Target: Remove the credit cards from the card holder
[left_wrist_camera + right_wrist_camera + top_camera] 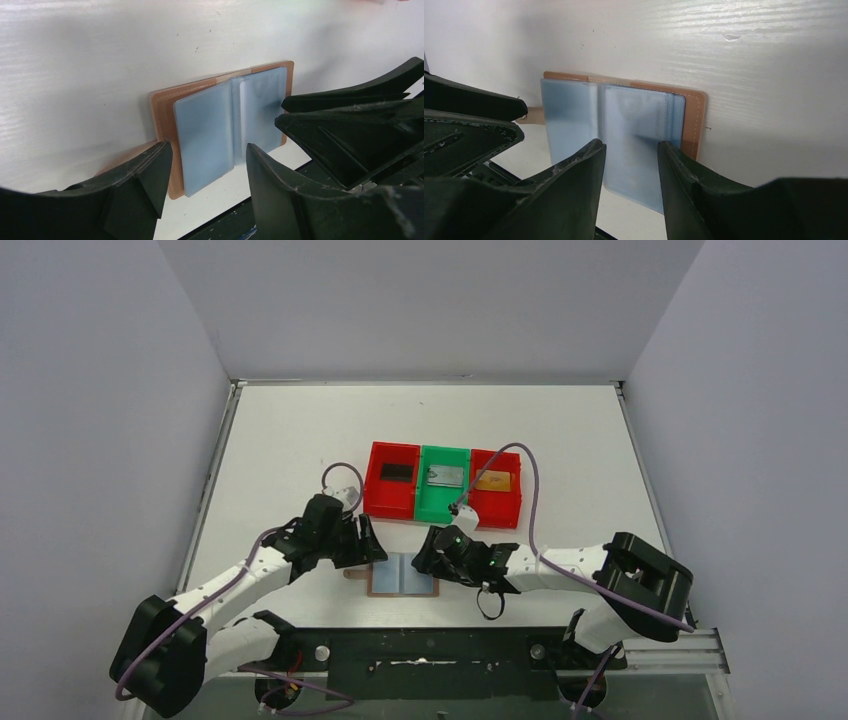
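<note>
Three plastic bins stand in a row at frame centre, walls touching: left red bin (390, 506), green bin (441, 511) in the middle, right red bin (500, 513). White wood-grained table (300, 435) beneath. Plain grey walls (100, 390) enclose the left, upper and right sides.

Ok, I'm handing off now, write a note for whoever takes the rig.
Left gripper: open, holding nothing, by the holder's left side.
Right gripper: open, holding nothing, by its right side.
Holder: lies open, lining up, on the table near the bases.
Done: black card in left red bin, silver card in green bin, gold card in right red bin.
Left: check the pockets; these views don't show whether a card remains.
</note>
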{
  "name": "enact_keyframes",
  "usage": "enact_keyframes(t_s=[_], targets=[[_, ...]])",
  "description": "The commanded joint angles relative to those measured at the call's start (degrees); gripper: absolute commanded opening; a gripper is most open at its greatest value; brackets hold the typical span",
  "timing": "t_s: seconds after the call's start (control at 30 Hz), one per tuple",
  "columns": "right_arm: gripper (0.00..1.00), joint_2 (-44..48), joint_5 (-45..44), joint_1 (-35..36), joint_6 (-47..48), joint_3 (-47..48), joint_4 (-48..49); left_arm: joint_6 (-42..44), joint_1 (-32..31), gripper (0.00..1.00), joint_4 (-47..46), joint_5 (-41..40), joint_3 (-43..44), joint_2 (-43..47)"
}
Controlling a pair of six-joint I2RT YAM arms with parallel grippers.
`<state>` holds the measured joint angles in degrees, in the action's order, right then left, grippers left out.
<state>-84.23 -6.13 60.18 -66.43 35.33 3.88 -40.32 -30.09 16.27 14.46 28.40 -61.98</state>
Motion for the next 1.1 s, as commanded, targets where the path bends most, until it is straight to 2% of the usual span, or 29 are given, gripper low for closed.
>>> enact_keyframes(t_s=[0.0, 0.13, 0.4, 0.67, 0.83, 1.07], targets=[[0.44, -0.3, -3.2, 1.1, -0.4, 1.7, -1.5, -0.6, -1.1, 0.54, -3.8, -1.0, -0.3, -0.7], [0.44, 0.2, -4.5, 1.3, -0.1, 3.0, -4.3, -0.6, -1.6, 0.49, -3.0, -2.5, -0.2, -1.1], [0.44, 0.1, -4.4, 1.5, 0.3, 3.1, -3.9, -0.4, -2.9, 0.40, -1.8, -3.8, 0.5, -3.5], [0.36, -2.1, -2.8, 1.6, 2.3, 5.1, -3.0, -1.1, -4.4, 0.29, -2.9, -3.2, -0.3, -4.7], [0.35, -3.5, -3.0, 1.6, 2.8, 7.3, -5.6, -2.0, -4.9, 0.22, -5.1, -1.9, -1.4, -4.9], [0.36, -3.0, 0.7, 1.2, 3.3, 6.4, -0.4, -2.7, -5.4, 0.19, -6.2, -1.5, -2.6, -5.1]])
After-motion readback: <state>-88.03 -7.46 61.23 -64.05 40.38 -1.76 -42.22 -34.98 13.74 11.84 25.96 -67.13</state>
